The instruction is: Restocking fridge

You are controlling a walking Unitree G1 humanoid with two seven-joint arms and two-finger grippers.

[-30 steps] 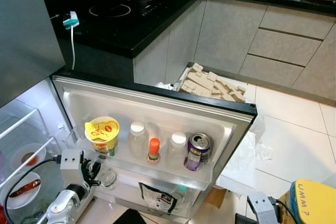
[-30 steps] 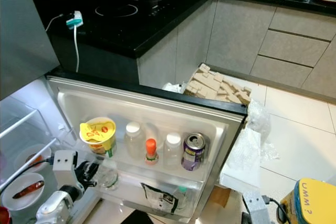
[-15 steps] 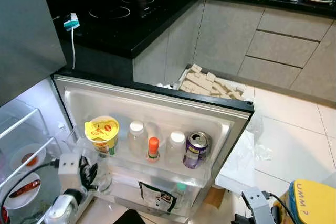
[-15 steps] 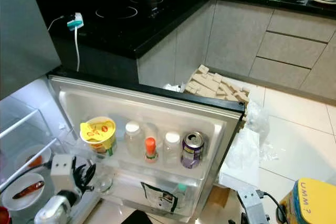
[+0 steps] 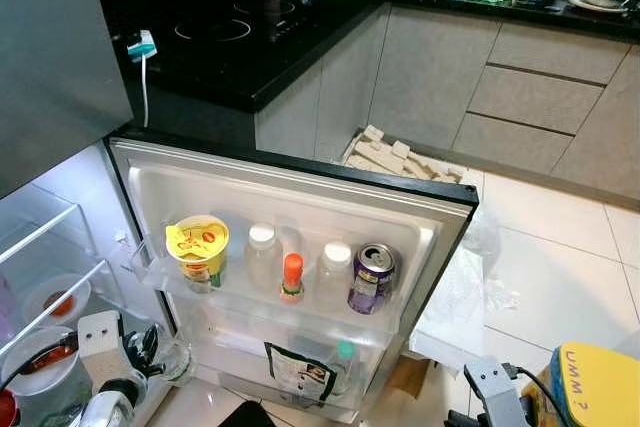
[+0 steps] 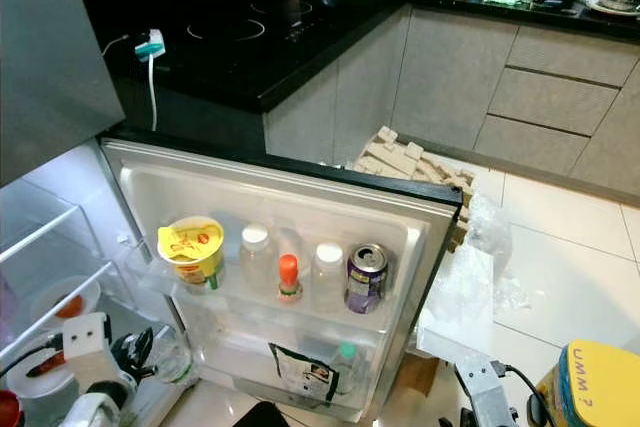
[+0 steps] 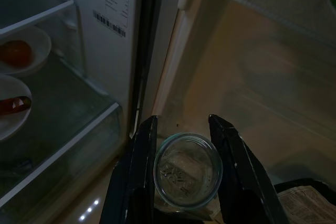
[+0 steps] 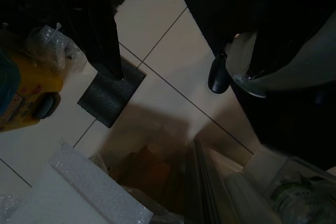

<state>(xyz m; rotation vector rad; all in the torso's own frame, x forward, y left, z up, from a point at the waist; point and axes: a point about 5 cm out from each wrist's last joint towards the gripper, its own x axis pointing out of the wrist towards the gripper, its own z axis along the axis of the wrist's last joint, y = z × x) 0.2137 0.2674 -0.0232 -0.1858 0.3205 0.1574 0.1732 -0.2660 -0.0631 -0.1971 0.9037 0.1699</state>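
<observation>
My left gripper (image 7: pixel 184 167) is shut on a clear glass jar (image 7: pixel 188 174), one black finger (image 7: pixel 140 177) on either side. It hangs low at the bottom left (image 5: pixel 148 350), in front of the open fridge's lower shelves and below the door shelf (image 5: pixel 150 275). That shelf carries a yellow noodle cup (image 5: pixel 197 247), a white-capped bottle (image 5: pixel 261 256), a small orange-capped bottle (image 5: pixel 292 278), another white-capped bottle (image 5: pixel 335 271) and a purple can (image 5: pixel 372 278). My right gripper (image 8: pixel 165 74) is open over the floor tiles, and its arm (image 5: pixel 495 397) sits low at the right.
Plates of food (image 5: pixel 58 302) sit on the fridge shelves at left. The lower door bin holds a packet (image 5: pixel 295 373) and a green-capped bottle (image 5: pixel 343 355). Wooden blocks (image 5: pixel 400 158) and white foam (image 5: pixel 455 297) lie behind the door, and a yellow container (image 5: pixel 598 387) stands at the right.
My left gripper has dropped and drawn back to the left with the jar, away from the door shelf. The view has shifted slightly. The right arm has barely moved.
</observation>
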